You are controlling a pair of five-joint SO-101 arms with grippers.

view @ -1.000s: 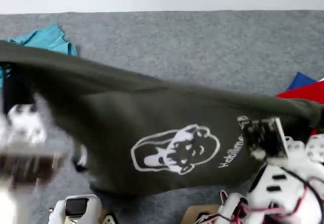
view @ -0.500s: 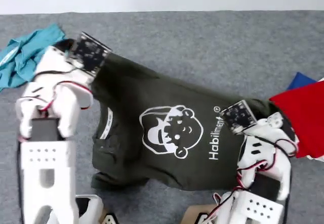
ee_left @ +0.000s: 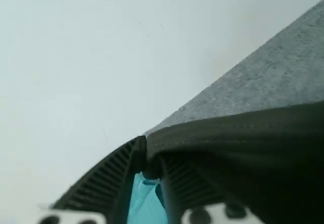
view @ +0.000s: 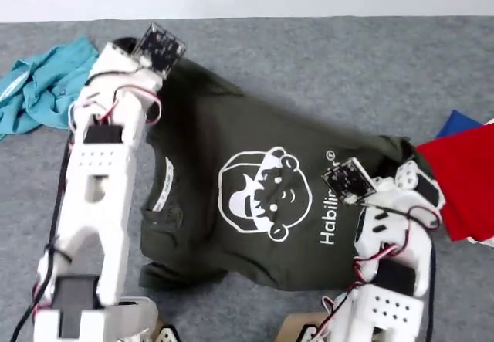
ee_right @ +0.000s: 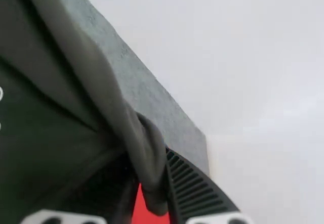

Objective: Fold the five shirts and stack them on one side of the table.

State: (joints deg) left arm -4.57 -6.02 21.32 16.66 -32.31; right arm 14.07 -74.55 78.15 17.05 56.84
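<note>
**High view, left to right.** A crumpled teal cotton shirt point(view: 38, 87) lies on the grey felt table cover point(view: 324, 56), just beside the white left arm point(view: 96, 172). This arm stretches along the left part of the table and covers the shirt sleeve beneath it. The dark olive shirt with a white cartoon print point(view: 255, 195) lies spread, print up, across the middle. Its far-left corner is at the left arm's wrist and its right edge is at the white right arm point(view: 394, 257). At the right edge a flat red shirt point(view: 463, 176) lies over a blue cloth point(view: 457, 122), just beside the olive shirt's corner.

**Left wrist view.** The left gripper point(ee_left: 147, 158) pinches the olive shirt's hem between ribbed black jaws, with teal cloth showing in the gap behind. The wrist circuit board hides this grip from above.

**Right wrist view.** The right gripper point(ee_right: 152, 183) is clamped on a bunched fold of the olive shirt, with red cloth visible between the jaws.
</note>
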